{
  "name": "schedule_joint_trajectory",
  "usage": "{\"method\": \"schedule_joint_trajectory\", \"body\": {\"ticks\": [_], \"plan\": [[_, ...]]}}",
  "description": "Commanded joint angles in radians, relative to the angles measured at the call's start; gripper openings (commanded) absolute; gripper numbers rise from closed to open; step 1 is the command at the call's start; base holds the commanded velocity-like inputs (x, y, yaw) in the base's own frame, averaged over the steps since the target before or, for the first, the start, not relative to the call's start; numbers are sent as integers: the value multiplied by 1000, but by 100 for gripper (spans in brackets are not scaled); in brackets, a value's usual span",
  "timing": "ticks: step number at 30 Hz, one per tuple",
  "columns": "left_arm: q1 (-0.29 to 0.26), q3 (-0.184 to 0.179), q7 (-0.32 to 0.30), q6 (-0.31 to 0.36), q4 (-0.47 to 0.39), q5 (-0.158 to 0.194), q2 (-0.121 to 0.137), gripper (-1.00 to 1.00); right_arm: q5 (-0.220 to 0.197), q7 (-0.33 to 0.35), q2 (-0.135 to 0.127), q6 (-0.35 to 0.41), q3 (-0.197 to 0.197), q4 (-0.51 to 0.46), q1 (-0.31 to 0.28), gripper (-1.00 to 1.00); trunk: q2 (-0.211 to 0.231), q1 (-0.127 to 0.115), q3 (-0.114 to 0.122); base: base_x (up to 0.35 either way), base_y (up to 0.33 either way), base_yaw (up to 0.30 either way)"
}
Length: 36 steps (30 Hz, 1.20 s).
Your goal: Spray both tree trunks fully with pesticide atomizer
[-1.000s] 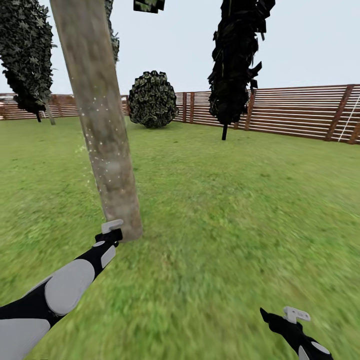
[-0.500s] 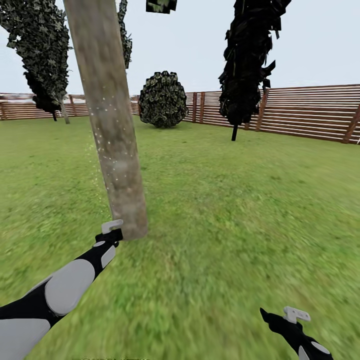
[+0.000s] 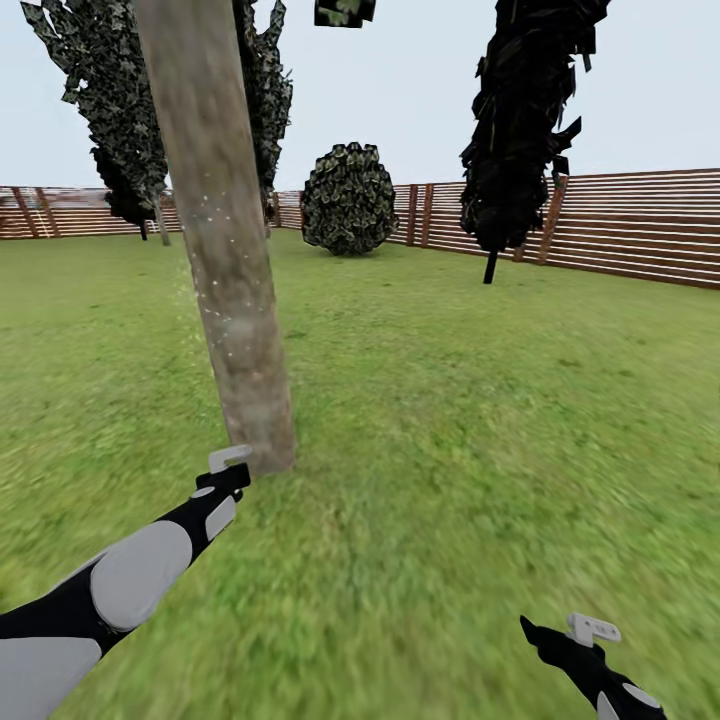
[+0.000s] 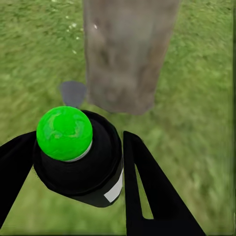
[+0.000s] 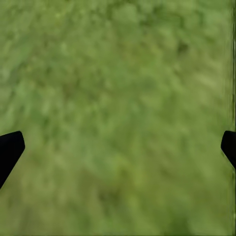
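Observation:
A thick grey-brown mottled tree trunk (image 3: 222,260) rises from the grass just ahead of me, leaning slightly, with white specks scattered over its middle. My left gripper (image 3: 232,470) is at the trunk's base and is shut on the pesticide atomizer (image 4: 73,157), a small black canister whose round top shows bright green. In the left wrist view the trunk (image 4: 128,54) stands close in front of the canister. My right gripper (image 3: 560,640) hangs low at the right, open over bare grass (image 5: 118,98), with its dark fingertips (image 5: 10,147) far apart.
A brown slat fence (image 3: 640,225) rings the lawn at the back. A dark narrow conifer (image 3: 525,120) stands at the right, a round dark bush (image 3: 350,200) in the middle, and leafy dark trees (image 3: 120,110) behind the trunk. Grass stretches to the right.
The camera has turned, so the bush, conifer and fence have slid rightward in the picture. The trunk stands a little more upright in view. Both arms hold almost the same pose.

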Motion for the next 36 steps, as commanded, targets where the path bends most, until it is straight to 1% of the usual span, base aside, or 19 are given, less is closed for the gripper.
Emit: {"method": "schedule_joint_trajectory", "body": {"ticks": [1,9,11,13,14,15,17,20,24,26,28,29,30,32,34,35,36], "plan": [[0,-1,0,0,0,0,0,-100,0,0,0,0,0,0,0,100,0,0,0,0,-181,5],[-1,-3,-3,0,2,0,2,-100,0,0,0,-1,0,8,0,100,0,0,0,0,-32,1],[-1,-4,3,8,-64,0,4,-100,0,0,0,-1,0,11,0,100,0,0,0,0,-1,0],[-2,-5,5,77,-136,0,3,-100,0,0,0,-2,0,12,0,100,0,0,0,0,0,0],[-3,-5,5,126,-166,0,4,-100,0,0,0,-2,0,12,0,100,0,0,0,0,0,0],[-3,-6,4,198,-214,0,4,-100,0,0,-1,-2,0,12,0,100,0,0,0,0,0,0],[-5,-7,3,264,-286,-1,5,-100,0,0,-1,-2,-1,12,0,100,0,0,0,0,0,0],[-9,-10,3,293,-324,-3,8,-100,0,0,-1,-2,-1,12,0,100,0,0,0,0,0,0],[-12,-15,2,301,-334,-14,6,-100,0,0,-1,-2,-2,12,0,100,0,0,0,0,0,0],[-15,-16,-1,312,-335,-17,0,-100,0,0,-1,-2,-2,11,0,100,0,0,0,0,0,0],[-27,-20,-4,352,-336,-18,-14,-100,0,0,-1,-2,-2,9,0,100,0,0,0,0,0,0],[-39,-29,-5,376,-337,-18,-18,-100,0,0,-1,-2,-2,7,0,100,0,0,0,0,0,0],[-49,-49,-6,392,-337,-19,-21,-100,0,0,-1,-2,-2,6,0,100,0,0,0,0,0,0],[-55,-81,-6,402,-337,-19,-24,-100,0,0,-1,-2,-2,4,0,100,0,0,0,0,0,0],[-59,-129,-5,405,-337,-18,-29,-100,0,0,-1,-2,-2,3,0,100,0,0,0,0,0,0],[-59,-141,-5,406,-338,-18,-29,-100,0,0,-1,-2,-2,2,0,100,0,0,0,0,0,-47],[-59,-146,-5,406,-338,-18,-29,-100,0,0,-1,-2,-2,2,0,100,0,0,0,0,0,-107]]}}
